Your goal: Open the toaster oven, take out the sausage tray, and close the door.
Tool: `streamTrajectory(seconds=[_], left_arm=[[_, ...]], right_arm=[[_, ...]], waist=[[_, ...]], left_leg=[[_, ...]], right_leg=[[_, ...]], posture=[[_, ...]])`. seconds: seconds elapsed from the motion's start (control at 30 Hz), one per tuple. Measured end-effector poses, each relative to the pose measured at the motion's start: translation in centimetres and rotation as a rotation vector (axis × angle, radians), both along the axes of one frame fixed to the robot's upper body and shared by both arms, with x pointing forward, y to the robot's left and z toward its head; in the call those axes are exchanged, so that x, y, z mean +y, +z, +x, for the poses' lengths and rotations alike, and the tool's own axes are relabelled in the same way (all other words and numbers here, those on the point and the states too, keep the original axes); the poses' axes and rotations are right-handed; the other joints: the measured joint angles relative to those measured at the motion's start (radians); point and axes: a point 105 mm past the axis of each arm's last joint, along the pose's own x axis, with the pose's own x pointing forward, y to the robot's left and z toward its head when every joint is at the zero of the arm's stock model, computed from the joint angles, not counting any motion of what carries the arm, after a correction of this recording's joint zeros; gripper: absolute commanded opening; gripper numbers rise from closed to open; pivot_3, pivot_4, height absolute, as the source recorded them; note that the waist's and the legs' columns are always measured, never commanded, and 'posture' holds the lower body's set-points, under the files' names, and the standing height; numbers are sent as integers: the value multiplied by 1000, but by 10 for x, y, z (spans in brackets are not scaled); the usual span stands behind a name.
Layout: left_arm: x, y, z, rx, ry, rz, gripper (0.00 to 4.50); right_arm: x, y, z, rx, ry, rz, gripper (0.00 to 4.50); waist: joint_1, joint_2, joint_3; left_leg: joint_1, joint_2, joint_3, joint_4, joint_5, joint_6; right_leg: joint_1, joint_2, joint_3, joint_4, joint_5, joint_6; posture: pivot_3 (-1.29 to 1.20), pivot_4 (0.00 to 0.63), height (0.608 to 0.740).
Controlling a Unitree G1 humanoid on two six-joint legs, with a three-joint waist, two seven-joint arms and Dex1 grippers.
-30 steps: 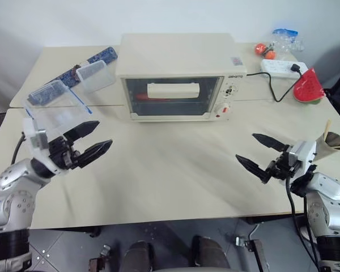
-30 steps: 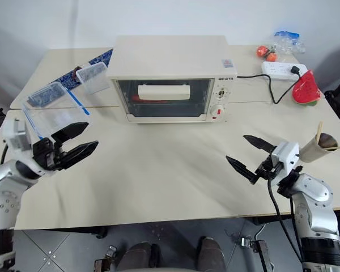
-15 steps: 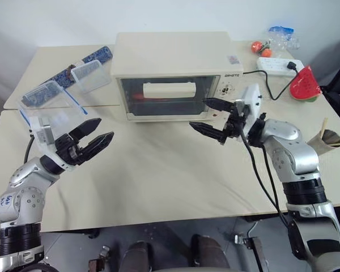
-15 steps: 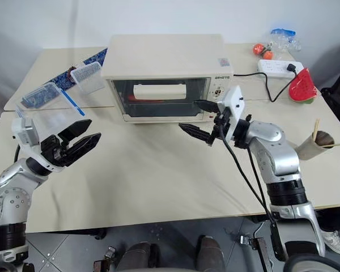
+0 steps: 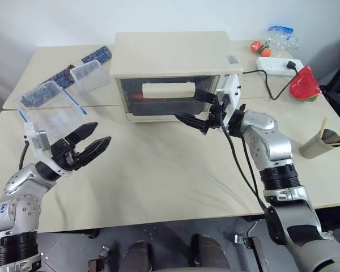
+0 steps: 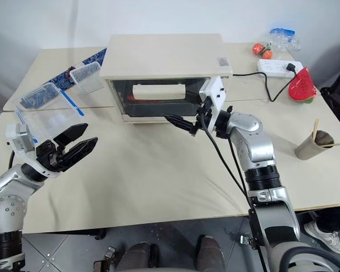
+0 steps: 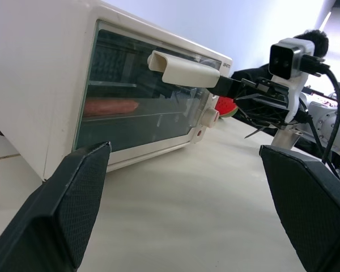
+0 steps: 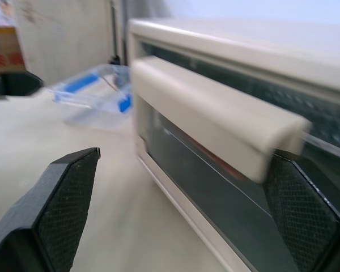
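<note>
The cream-white toaster oven (image 5: 173, 54) stands at the back middle of the table, its glass door (image 5: 158, 105) closed. Through the glass a red sausage (image 7: 110, 106) shows; I cannot make out the sausage tray beneath it. My right gripper (image 5: 186, 105) is open in front of the door, one finger at the right end of the bar handle (image 5: 169, 89) and the other low by the door's bottom edge. The handle (image 8: 215, 119) lies close ahead between its fingers (image 8: 62, 192). My left gripper (image 5: 102, 132) hangs open over the table's front left, holding nothing.
Clear plastic containers (image 5: 48, 105) (image 5: 90, 75) and a blue patterned strip (image 5: 85, 61) lie left of the oven. At the right are a power strip (image 5: 279, 66) with a black cord, a watermelon slice (image 5: 303, 85) and a paper cup (image 5: 319, 144) with sticks.
My right arm has swung up and to the left from the table's front right to the oven door's handle, staying open. The left gripper has kept its place.
</note>
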Motion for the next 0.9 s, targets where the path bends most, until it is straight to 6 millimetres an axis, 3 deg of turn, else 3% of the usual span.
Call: streamTrajectory(seconds=[0.33,0.43,0.6,0.83,0.9], left_arm=[[1,5,2,-15,-7,5,4454],[4,11,3,-33,2,6,3956],[2,23,12,-70,6,-19,2411],[-28,39,53,-116,-14,-52,204],[-37,37,58,-117,-31,-44,43]], right_arm=[[-10,-42,-40,-50,150,-204,4500],[-16,-56,-44,-108,148,-273,4500],[-18,-58,-41,-188,127,-300,4500],[-20,-62,-39,-241,114,-316,4500],[-21,-63,-39,-238,110,-316,4500]], waist=[[-1,0,0],[0,0,0],[1,0,0],[2,-1,0],[0,-1,0]], left_leg=[[0,0,1,-3,-1,-1],[-1,0,2,-2,-1,-1],[0,1,2,0,-1,-1],[0,1,1,3,-1,-1],[0,1,1,3,-1,-1]], right_leg=[[-3,0,-2,-1,0,0],[-2,0,-2,-1,0,0],[-2,0,-2,0,0,0],[0,0,-2,1,0,0],[0,0,-2,0,0,0]], posture=[[0,150,740],[0,150,740],[0,150,740],[0,150,740],[0,150,740]])
